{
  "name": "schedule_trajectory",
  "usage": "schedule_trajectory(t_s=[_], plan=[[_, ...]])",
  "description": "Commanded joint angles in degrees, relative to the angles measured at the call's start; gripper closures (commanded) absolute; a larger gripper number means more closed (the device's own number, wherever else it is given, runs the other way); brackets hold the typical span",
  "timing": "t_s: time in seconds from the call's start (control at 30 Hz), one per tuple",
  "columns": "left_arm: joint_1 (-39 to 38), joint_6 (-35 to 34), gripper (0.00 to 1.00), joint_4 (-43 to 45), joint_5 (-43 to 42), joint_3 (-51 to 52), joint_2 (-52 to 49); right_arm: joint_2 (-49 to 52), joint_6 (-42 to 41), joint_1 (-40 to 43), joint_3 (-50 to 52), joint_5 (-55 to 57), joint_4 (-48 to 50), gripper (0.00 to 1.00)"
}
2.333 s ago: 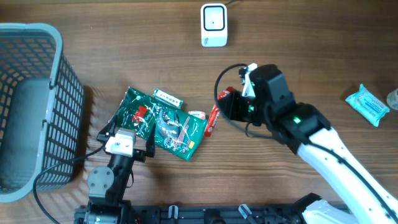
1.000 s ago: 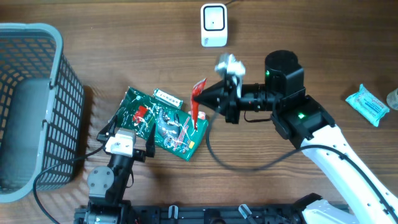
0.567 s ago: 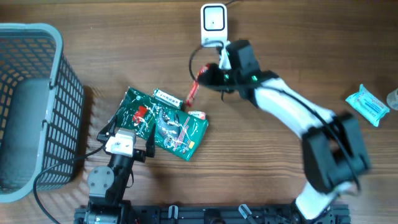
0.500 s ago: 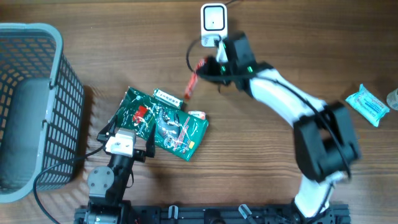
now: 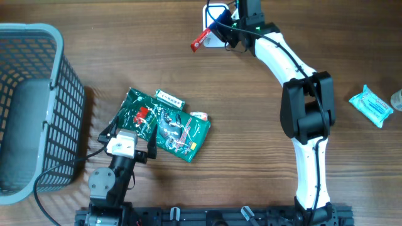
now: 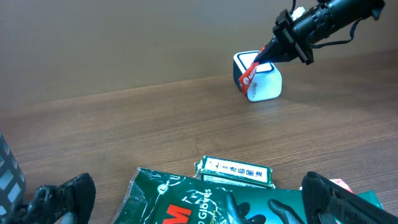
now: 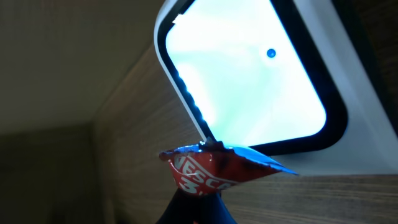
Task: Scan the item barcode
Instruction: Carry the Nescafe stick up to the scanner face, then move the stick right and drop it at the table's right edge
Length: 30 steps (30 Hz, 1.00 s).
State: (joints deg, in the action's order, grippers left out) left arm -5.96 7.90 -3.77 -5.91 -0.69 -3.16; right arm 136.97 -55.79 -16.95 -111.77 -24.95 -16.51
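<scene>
- The red sachet (image 5: 200, 39) is off the table (image 5: 113, 69), pinched by one end, near the middle of the far edge and just beside the scanner (image 5: 214, 11), on its left-edge side.
- Its long axis slants: from the held end it points toward the table's left edge and a little toward the near edge, so the free end hangs away from the scanner body.
- From the right wrist, the sachet's crumpled free end sits just below the scanner's lit window, overlapping its dark frame; most of the glowing pane is uncovered. No barcode is legible in any view, so I cannot tell which face is turned to the window.
- The right pincer (image 5: 217, 30) is clamped tight on the sachet, hovering over the scanner's left side; the window lies directly ahead of it, beyond the sachet.
- My judgement: what matters next is turning or sliding the sachet's flat face squarely across that window.
- The left pincer (image 5: 129, 134) stands wide and holds nothing, by the near edge over the green packets (image 5: 168, 125), well apart from the scanner; the right arm is far nearer.
</scene>
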Motion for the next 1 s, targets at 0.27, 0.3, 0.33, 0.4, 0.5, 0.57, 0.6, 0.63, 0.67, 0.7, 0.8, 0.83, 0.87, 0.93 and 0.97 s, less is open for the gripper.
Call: schedule_trajectory(t_s=[0.27,0.3,0.33,0.4,0.5,0.57,0.6,0.63,0.67,0.7,0.8,0.83,0.87,0.93,0.97], plan=[[-0.26,0.7,0.0,-0.02,-0.7,0.35,0.13,-13.49,9.77,5.49,-1.6,7.67,-31.34,0.95],[-0.26,0.7,0.0,-0.02,-0.7,0.35,0.13,-14.8,11.02,7.72,-1.6,12.28,-36.79,0.96],[-0.26,0.7,0.0,-0.02,-0.7,0.35,0.11,-15.08,11.96,8.96,-1.6,14.51,-39.15,0.96],[-0.26,0.7,0.0,-0.02,-0.7,0.35,0.04,-14.75,15.85,13.88,-1.07,19.74,-44.59,0.96],[-0.26,0.7,0.0,-0.04,-0.7,0.35,0.02,-13.64,22.12,20.48,1.6,20.55,-43.89,0.96],[-0.26,0.7,0.0,-0.02,-0.7,0.35,0.0,-11.98,24.37,25.94,3.13,20.61,-43.17,0.96],[-0.26,0.7,0.0,-0.02,-0.7,0.35,0.0,-11.06,24.28,28.24,3.54,21.29,-43.06,0.96],[-0.26,0.7,0.0,-0.02,-0.7,0.35,-0.04,-9.97,24.33,30.56,3.69,22.47,-42.75,0.95],[-0.26,0.7,0.0,-0.02,-0.7,0.35,-0.04,-8.94,24.35,32.72,3.8,23.76,-41.72,0.95],[-0.26,0.7,0.0,-0.02,-0.7,0.35,-0.07,-7.48,25.44,35.39,3.93,25.51,-39.67,0.96],[-0.26,0.7,0.0,-0.02,-0.7,0.35,-0.17,-6.45,27.43,40.15,3.93,26.51,-37.18,0.96],[-0.26,0.7,0.0,-0.02,-0.7,0.35,-0.17,-6.47,27.98,41.13,3.39,26.21,-36.7,0.96],[-0.26,0.7,0.0,-0.02,-0.7,0.35,-0.2,-6.47,29.14,41.68,2.49,25.07,-36.81,0.96],[-0.26,0.7,0.0,-0.02,-0.7,0.35,-0.24,-6.73,30.97,42.25,-0.02,20.74,-38.38,0.41],[-0.26,0.7,0.0,-0.02,-0.7,0.35,-0.24,-7.17,31.32,42.27,-1.25,18.67,-39.58,0.14]])
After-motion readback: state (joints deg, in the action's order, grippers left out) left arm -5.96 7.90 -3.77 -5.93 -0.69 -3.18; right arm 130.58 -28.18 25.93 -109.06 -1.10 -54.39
